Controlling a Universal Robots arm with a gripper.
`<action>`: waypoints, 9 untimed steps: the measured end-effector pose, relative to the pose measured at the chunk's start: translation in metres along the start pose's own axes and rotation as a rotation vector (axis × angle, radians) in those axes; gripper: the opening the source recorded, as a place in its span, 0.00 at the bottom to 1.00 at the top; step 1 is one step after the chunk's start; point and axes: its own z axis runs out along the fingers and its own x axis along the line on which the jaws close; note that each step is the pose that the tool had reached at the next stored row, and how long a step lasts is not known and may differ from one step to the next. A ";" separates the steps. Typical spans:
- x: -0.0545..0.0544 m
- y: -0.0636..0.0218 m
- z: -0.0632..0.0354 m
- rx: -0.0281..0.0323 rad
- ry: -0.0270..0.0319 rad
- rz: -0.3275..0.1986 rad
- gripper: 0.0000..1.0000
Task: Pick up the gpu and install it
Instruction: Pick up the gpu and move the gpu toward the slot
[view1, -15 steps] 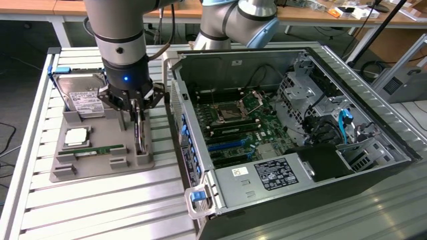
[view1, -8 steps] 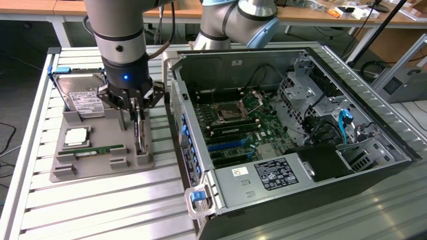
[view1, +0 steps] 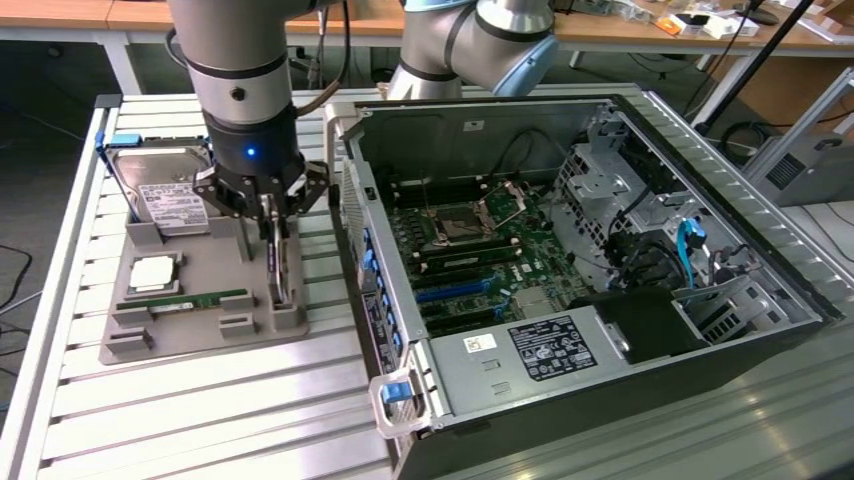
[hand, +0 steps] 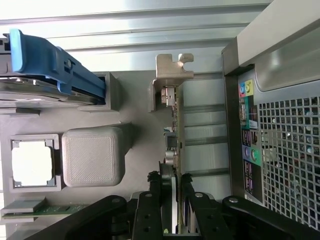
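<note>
The gpu (view1: 276, 268) is a thin dark card standing on its edge in a slot of the grey holder tray (view1: 200, 338), beside the open computer case (view1: 400, 130). In the wrist view the gpu (hand: 175, 131) is seen edge-on, with its silvery bracket (hand: 171, 75) at the far end. My gripper (view1: 274, 232) reaches down over the card's top edge. Its black fingers (hand: 156, 196) press against both faces of the card, so my gripper (hand: 176, 186) is shut on it. The card still sits in its slot.
The tray also holds a silver hard drive (view1: 167, 195) in a blue caddy (hand: 55, 65), a square CPU (view1: 154, 272) and a green RAM stick (view1: 200, 298). The motherboard (view1: 481, 240) lies exposed inside the case. A second arm (view1: 474, 45) stands behind the case.
</note>
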 end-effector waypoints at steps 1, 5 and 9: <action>0.000 0.0000 -0.0004 0.0001 0.0001 0.000 0.27; 0.000 0.0001 -0.0018 0.0001 0.0001 0.000 0.27; 0.000 0.0001 -0.0034 0.0001 0.0000 0.000 0.27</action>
